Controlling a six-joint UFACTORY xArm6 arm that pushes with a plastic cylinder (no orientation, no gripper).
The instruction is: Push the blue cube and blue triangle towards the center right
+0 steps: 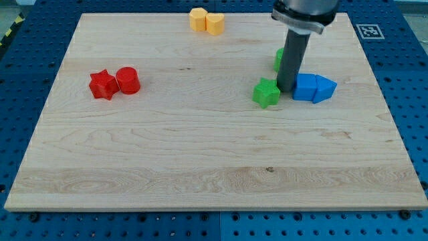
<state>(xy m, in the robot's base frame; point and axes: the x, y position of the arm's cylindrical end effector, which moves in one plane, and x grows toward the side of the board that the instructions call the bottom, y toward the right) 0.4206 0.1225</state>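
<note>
**Tip moving between the green star and the blue pair**

Nearest the view's bottom, the wooden board [200,181] is just bare grain, sitting on a blue pegboard table [27,227].

Moving up to the middle band: on the view's left there's a red star-ish block [102,85] touching a red cylinder [128,80], side by side. Over on the view's right of centre sits a green star block [266,92]. My tip [285,90] comes down just to the right of that green star, squeezed between it and the blue cube [304,88]. It looks like it's right against the cube's left face, though I can't swear it's touching. The blue triangle [325,88] is pressed up against the cube's right side, pointing toward the view's right. So the blue pair is already at the center right area of the board.

No fingers on this rig, just the straight dark rod [293,60], so nothing is pinching anything.

A bit further up, a second green block [277,59] peeks out behind the rod, mostly hidden, shape unclear.

Farthest away, at the view's top edge, two yellow-orange blocks touch: one [198,19] on the left, the other [215,23] on the right.
</note>
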